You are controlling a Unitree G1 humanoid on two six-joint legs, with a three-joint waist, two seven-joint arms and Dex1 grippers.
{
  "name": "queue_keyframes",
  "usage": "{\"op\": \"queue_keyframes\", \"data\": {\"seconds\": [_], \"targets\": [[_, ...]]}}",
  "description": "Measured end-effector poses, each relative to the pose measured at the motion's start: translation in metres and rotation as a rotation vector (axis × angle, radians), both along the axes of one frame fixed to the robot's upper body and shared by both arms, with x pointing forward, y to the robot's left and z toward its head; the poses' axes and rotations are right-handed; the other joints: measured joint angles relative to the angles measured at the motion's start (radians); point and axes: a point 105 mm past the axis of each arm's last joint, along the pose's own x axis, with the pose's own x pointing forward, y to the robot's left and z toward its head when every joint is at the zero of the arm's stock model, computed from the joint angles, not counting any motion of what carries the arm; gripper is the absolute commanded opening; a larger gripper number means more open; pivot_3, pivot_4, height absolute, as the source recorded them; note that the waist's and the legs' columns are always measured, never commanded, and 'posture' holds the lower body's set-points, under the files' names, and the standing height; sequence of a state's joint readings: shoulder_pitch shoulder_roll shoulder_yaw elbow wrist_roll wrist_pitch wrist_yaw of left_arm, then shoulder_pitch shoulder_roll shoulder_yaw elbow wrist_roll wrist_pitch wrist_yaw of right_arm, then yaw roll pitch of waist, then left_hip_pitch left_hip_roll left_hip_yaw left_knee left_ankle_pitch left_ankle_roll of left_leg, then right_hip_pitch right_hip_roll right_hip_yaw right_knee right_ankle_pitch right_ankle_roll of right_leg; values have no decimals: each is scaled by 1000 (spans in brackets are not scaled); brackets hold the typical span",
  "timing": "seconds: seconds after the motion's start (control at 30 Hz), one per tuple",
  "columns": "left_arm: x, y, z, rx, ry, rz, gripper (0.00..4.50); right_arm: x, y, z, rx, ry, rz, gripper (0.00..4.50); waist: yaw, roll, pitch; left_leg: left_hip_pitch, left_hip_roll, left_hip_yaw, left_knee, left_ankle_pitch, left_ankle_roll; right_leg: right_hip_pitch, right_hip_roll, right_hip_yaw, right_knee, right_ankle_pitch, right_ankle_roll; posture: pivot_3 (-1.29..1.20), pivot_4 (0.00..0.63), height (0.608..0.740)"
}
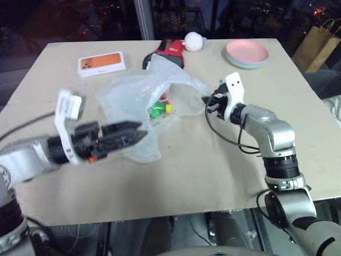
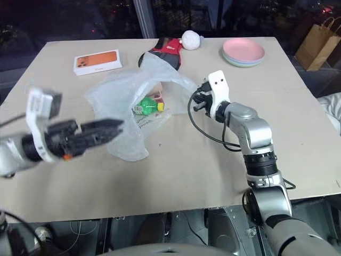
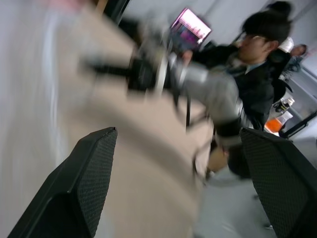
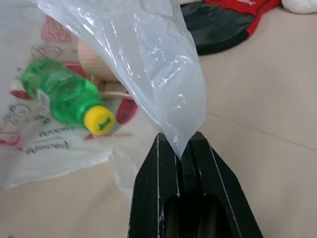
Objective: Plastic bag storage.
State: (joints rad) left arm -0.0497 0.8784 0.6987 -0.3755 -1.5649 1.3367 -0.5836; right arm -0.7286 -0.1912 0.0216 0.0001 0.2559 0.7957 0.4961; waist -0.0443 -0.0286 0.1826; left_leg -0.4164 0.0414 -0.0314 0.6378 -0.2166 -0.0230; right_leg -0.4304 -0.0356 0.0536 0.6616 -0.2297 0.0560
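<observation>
The plastic bag (image 1: 130,93) lies crumpled and translucent at the table's middle. A green bottle (image 4: 62,94) with a yellow cap lies at its open mouth, on the printed sheet. My right gripper (image 4: 181,148) is shut on a corner of the plastic bag's upper layer and holds it lifted at the bag's right side (image 1: 209,101). My left gripper (image 1: 139,132) hovers open at the bag's near left side. Its two black fingers (image 3: 94,163) stand wide apart with nothing between them.
An orange and white box (image 1: 101,63) lies at the back left. A red and black item (image 1: 169,50), a white ball (image 1: 193,41) and stacked pink plates (image 1: 246,53) sit along the far edge. A brown paper bag (image 1: 318,45) stands beyond the table. A person (image 3: 257,74) sits nearby.
</observation>
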Motion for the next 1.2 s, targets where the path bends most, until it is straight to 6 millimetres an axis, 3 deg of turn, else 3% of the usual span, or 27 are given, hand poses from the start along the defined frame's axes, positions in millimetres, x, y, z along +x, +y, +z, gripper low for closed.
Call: {"op": "queue_keyframes", "data": {"seconds": [0.07, 0.17, 0.3, 0.4, 0.53, 0.67, 0.8, 0.87, 0.97, 1.0, 1.1, 1.2], "targets": [[-10, 8, -11, 11, 45, 43, 4104, -1, 0, -1, 2, 3, 2, 0, 3, 0, 0, 0, 0, -1, 0, 0, 0, 0, 0, -1, 0, 0, -1, 0, 150, 740], [-28, 4, -25, 49, 89, 34, 4104, -3, 2, -3, 10, 14, 16, 0, 10, 0, 0, 0, 0, -1, 0, 0, 0, 1, 0, -1, 0, -2, -4, 0, 150, 740], [-29, 3, -44, 113, 90, 81, 4104, -6, 5, -5, 5, 17, 32, 0, 7, 1, 0, 1, 0, 1, 0, 0, 0, 1, 0, 0, 0, -3, -4, 0, 150, 740], [-19, -7, -63, 159, 65, 119, 4104, -7, 5, -6, 3, 18, 35, 0, 8, 0, 0, 1, 0, 0, 0, 0, 0, 1, 1, 0, 0, -2, -4, 0, 150, 740], [12, -25, -62, 171, -46, 168, 4104, -10, 7, -6, -1, 17, 44, 0, 9, 0, -1, 1, 0, 0, 1, 0, 0, 2, 1, 0, 0, 0, -1, 0, 150, 740], [38, -35, -69, 119, -50, 263, 4104, -13, 6, -9, -10, 25, 43, 0, 4, 0, -1, 0, 0, 0, 1, 0, 0, 2, 1, 0, 0, 0, -1, 0, 150, 740], [51, -36, -74, 101, -30, 333, 2928, -14, 5, -10, -16, 30, 41, 0, 3, 0, -1, 1, 0, 0, 1, 0, 0, 2, 1, 0, 0, 0, -1, 0, 150, 740], [60, -37, -73, 15, -8, 380, 1981, -15, 5, -9, -16, 28, 43, 0, 4, 0, -1, 0, 0, -1, 2, 0, 0, 2, 1, 0, 0, 0, -1, 0, 150, 740], [60, -35, -51, -172, 0, 366, 431, -16, 4, -7, -16, 23, 44, 0, 3, 0, -1, 0, 0, -1, 2, 0, 0, 2, 1, -1, 0, 0, -1, 0, 150, 740], [58, -32, -42, -213, -12, 360, 192, -16, 3, -7, -14, 25, 43, 0, 3, 0, -1, 0, 0, -1, 2, 0, 0, 2, 1, -1, 0, 0, -1, 0, 150, 740], [47, -17, -5, -320, -37, 275, 71, -13, -2, 2, 29, 25, 38, 0, 4, 0, 0, 0, 0, -2, 2, 0, 0, 2, 1, -1, 1, 0, -1, 0, 150, 740], [46, 1, 54, -422, -165, 222, 71, -6, -4, 37, 110, -30, 49, 0, 7, 0, 0, 0, 0, -2, 5, 0, 0, 3, 1, -2, 1, 0, 0, 0, 150, 740]]}}
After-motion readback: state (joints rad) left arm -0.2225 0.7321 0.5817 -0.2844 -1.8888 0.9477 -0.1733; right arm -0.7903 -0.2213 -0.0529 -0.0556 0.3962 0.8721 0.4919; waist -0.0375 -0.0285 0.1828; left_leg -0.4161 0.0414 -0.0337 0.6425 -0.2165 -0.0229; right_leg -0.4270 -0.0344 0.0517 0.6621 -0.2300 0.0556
